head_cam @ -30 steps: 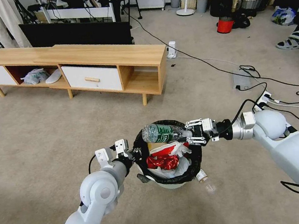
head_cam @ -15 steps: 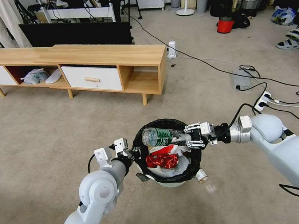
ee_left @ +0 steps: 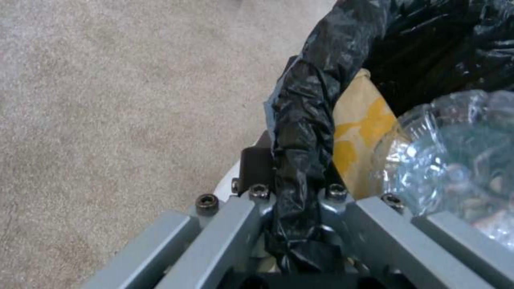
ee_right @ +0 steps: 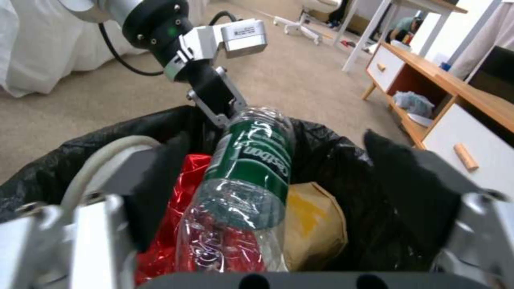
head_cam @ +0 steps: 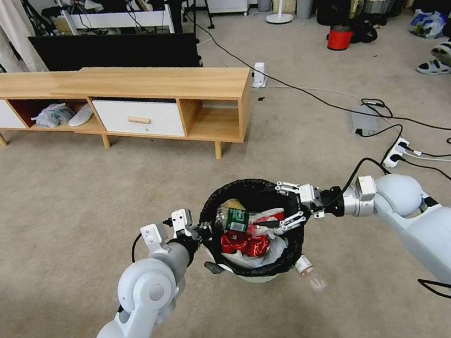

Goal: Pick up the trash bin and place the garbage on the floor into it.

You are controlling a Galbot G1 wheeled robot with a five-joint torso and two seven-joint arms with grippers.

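The bin [head_cam: 260,267] is held off the carpet [head_cam: 55,224] by the left tool [head_cam: 207,230], whose fingers [ee_left: 343,216] are clamped over the bag-wrapped rim [ee_left: 302,120] on the side away from the right tool. The right tool [head_cam: 290,205] is seen at the opposite rim with its fingers [head_cam: 289,187] spread wide and nothing gripped between them.

A clear green-labelled bottle [ee_right: 243,176] lies just ahead of the right tool, inside the bin and free of its fingers, tilted on the other litter with its far end toward the left tool [ee_right: 214,102]. Beneath and beside the bottle are a crumpled red wrapper [head_cam: 245,244], something white [head_cam: 259,257] and a yellow-brown piece [ee_right: 313,224].

Below the right tool, just outside the bin, a second bottle [head_cam: 309,271] lies on the carpet. Beyond both tools stands a low wooden cabinet [head_cam: 170,87], well apart. Out to the right tool's far side, black cables [head_cam: 339,109] and a power strip [head_cam: 397,150] cross the carpet, and a red bucket [head_cam: 339,38] stands farther off.
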